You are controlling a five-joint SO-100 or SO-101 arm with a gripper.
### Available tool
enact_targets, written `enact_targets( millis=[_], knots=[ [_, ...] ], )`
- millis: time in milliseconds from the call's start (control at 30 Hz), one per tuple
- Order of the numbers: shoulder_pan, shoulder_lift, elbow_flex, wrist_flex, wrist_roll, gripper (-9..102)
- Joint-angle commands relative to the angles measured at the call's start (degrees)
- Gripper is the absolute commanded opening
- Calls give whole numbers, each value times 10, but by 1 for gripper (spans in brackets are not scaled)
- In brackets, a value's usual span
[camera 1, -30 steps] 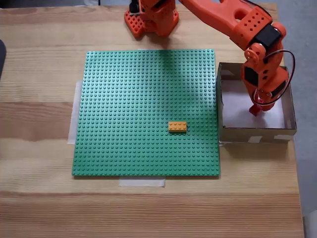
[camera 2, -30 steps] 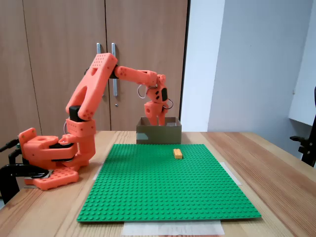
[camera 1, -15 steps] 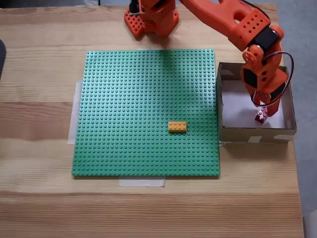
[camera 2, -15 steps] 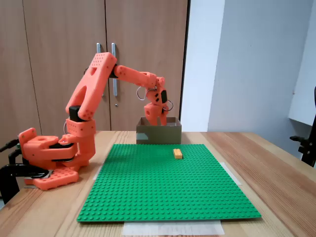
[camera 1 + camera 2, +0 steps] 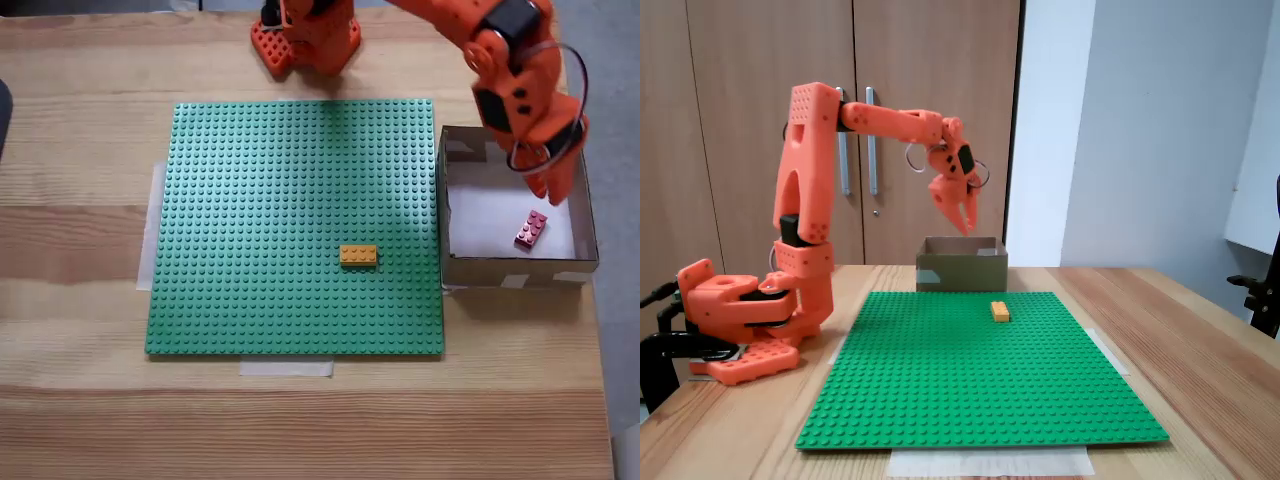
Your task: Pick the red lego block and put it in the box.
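Baseplate first: I see the green studded plastic baseplate (image 5: 295, 225) centre-left carrying an orange-yellow brick (image 5: 358, 255). At right, the small red lego block (image 5: 530, 228) lies inside the square brown cardboard box (image 5: 444, 215). My orange gripper (image 5: 556, 190) hangs empty, fingers slightly parted. Snagging the wall seems unlikely; a second ago it was lower, holding the block.

arm (image 5: 480, 30) cut off by top edge, box (image 5: 962, 272) interior hidden behind its front wall, claw (image 5: 553, 188) opening unclear
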State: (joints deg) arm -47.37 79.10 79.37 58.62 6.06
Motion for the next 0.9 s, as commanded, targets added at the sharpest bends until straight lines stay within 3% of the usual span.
enact_targets(
  millis=[0,267,500,867],
  knots=[
    [12,73,21,-12,-15,0],
    [85,219,107,-35,4,-1],
    [178,319,142,39,7,-1],
    [296,475,271,33,-34,-1]
  ],
)
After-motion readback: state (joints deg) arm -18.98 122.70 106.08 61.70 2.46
